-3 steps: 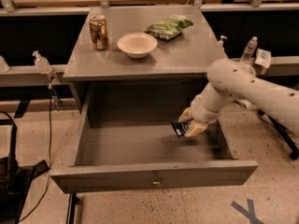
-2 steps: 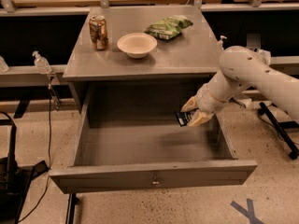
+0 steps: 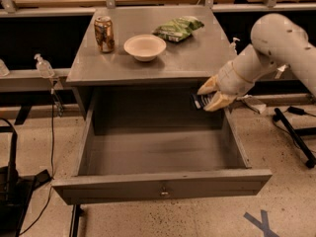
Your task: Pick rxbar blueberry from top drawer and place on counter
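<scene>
Grey worktop (image 3: pixel 197 58) at centre carries a can (image 3: pixel 104 33), a bowl (image 3: pixel 144 47) and a green chip bag (image 3: pixel 178 27). Below it, your top drawer (image 3: pixel 163 181) stands pulled out. Your arm (image 3: pixel 259 56) enters from the upper right, bends at a bulky elbow and slants down-left. Your end effector (image 3: pixel 204 99) hangs just under the worktop's front right edge, above the drawer's rear right corner. Its tan fingers (image 3: pixel 208 86) are clamped on the rxbar blueberry (image 3: pixel 198 101), which is held tilted and clear of the drawer floor.
</scene>
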Tool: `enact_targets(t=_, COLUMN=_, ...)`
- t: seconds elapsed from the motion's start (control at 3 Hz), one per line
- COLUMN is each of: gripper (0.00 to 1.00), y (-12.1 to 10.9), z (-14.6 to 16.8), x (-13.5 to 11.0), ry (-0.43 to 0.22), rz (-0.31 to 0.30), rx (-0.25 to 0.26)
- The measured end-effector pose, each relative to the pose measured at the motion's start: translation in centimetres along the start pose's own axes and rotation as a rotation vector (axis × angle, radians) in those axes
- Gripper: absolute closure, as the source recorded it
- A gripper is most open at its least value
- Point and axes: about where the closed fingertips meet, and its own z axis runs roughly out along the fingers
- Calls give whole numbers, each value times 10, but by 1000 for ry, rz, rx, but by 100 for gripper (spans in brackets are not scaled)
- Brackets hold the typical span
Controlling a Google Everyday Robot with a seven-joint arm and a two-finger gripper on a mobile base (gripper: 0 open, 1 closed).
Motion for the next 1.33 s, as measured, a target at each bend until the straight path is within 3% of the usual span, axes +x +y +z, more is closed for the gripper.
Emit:
enact_targets(t=0.67, gripper=100, y=-28, z=-53, x=-24, ry=32, rz=-55, rx=56)
enact_targets(t=1.0, gripper=100, y=-47, z=-73, x=-28, ry=73, rz=-71, rx=100)
enact_targets(t=1.33, gripper=100, y=-63, z=-74, x=-18, ry=109, rz=-76, rx=125)
